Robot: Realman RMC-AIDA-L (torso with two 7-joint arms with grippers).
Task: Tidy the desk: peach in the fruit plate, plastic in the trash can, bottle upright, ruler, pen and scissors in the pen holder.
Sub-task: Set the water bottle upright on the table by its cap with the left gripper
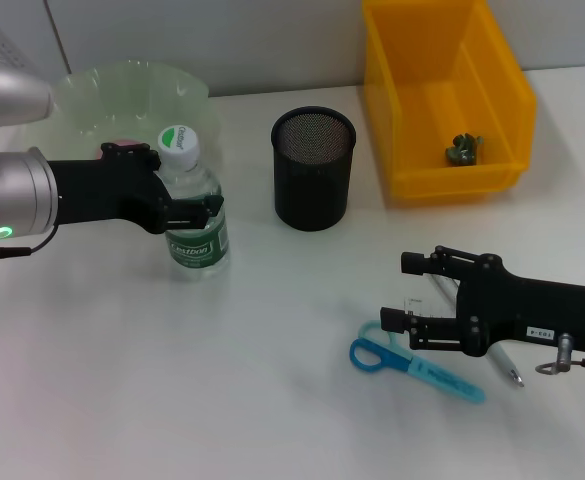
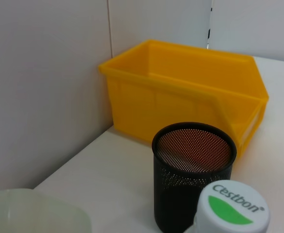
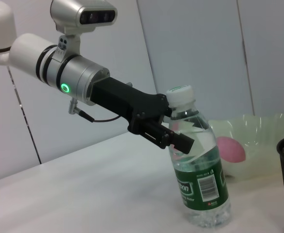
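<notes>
At the far left of the table stands the pale green fruit plate (image 1: pixel 132 85), and the pink peach (image 3: pixel 230 148) already lies inside it. Just in front of the plate is the bottle (image 1: pixel 194 205), upright on the white table (image 1: pixel 172 380), with its white and green cap on top. The left gripper (image 1: pixel 187 210) is at the bottle, below the cap, and its fingers are closed on the clear body above the green label; the right wrist view shows one black finger (image 3: pixel 173 138) pressed across the front of the bottle.

To the right of the bottle, near the middle, stands the black mesh pen holder (image 1: pixel 314 168), upright. Behind it and further right is the yellow trash can (image 1: pixel 442 95), with a small crumpled piece of plastic (image 1: pixel 464 148) on its floor.

At the right front, the right gripper (image 1: pixel 402 292) hovers low over the table with its fingers spread apart and holding nothing. The blue scissors (image 1: pixel 412 362) lie flat just beside it, toward the front. The pen (image 1: pixel 502 365) lies partly under the gripper body.
</notes>
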